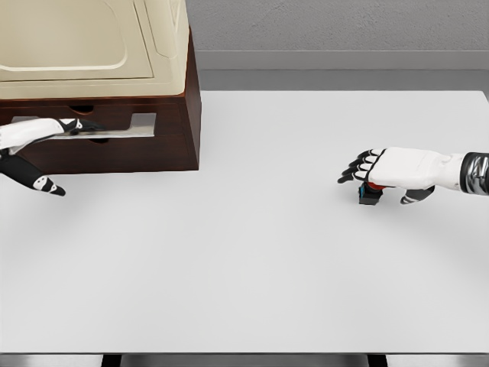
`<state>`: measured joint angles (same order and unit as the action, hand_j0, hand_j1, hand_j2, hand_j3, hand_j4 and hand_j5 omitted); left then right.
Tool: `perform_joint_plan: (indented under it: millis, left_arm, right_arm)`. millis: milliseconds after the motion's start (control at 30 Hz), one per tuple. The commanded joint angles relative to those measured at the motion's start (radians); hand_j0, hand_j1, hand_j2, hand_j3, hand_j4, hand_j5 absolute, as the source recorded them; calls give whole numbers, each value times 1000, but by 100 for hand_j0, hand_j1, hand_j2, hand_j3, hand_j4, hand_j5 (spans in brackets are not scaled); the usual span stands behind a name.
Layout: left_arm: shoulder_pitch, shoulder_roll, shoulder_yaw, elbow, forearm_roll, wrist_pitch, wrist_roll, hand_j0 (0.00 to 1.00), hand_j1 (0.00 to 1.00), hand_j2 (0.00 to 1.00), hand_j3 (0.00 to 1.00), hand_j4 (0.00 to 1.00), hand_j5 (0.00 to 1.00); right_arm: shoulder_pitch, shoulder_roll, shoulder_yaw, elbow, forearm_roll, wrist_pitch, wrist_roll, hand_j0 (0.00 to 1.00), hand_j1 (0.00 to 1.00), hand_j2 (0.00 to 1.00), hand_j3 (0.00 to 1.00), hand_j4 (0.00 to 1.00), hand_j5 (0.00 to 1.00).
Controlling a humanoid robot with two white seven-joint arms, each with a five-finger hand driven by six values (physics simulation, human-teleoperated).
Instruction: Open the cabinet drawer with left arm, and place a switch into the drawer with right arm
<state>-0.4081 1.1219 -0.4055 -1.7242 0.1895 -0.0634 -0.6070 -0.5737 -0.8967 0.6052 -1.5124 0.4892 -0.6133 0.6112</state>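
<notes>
White tabletop (252, 267) seen from the head view. A dark wooden cabinet (164, 145) with a cream top stands at the far left corner. The left robot hand (46, 145) reaches its drawer handle (114, 131), fingers laid along the metal bar and thumb spread below; whether they actually grip it cannot be told. Near the right edge, the right robot hand (386, 174) lies over the switch (371, 194), a small dark block with a red part, fingers curled above it and the thumb beside it.

Head camera – high, facing down, table (252, 267)
</notes>
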Motion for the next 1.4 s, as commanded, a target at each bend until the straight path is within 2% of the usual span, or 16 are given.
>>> perform_joint_plan:
  millis: [0, 100, 267, 467, 833, 1367]
  left_arm:
    - [0, -1, -6, 0, -4, 4, -4, 100, 100, 100, 100, 100, 100]
    - [0, 1, -9, 0, -4, 5, -4, 100, 100, 100, 100, 100, 100]
    - [0, 1, -12, -2, -2, 5, -4, 87, 87, 87, 87, 87, 87]
    - [0, 1, -12, -5, 1, 5, -4, 80, 80, 80, 80, 80, 80]
    - [0, 4, -12, -38, 27, -10, -4, 80, 80, 80, 80, 80, 80]
    - [5, 39, -13, -38, 88, -85, -4, 80, 80, 80, 80, 80, 80]
  right_arm:
    - [0, -2, -1, 0, -4, 2, 0, 100, 100, 100, 100, 100, 100]
    - [0, -2, -1, 0, -4, 2, 0, 100, 100, 100, 100, 100, 100]
    - [0, -2, -1, 1, -4, 2, 0, 100, 100, 100, 100, 100, 100]
    - [-5, -1, -1, 6, -4, 2, 0, 100, 100, 100, 100, 100, 100]
    - [-5, 1, 1, 6, -3, 2, 0, 100, 100, 100, 100, 100, 100]
    - [-6, -1, 1, 3, -3, 2, 0, 100, 100, 100, 100, 100, 100]
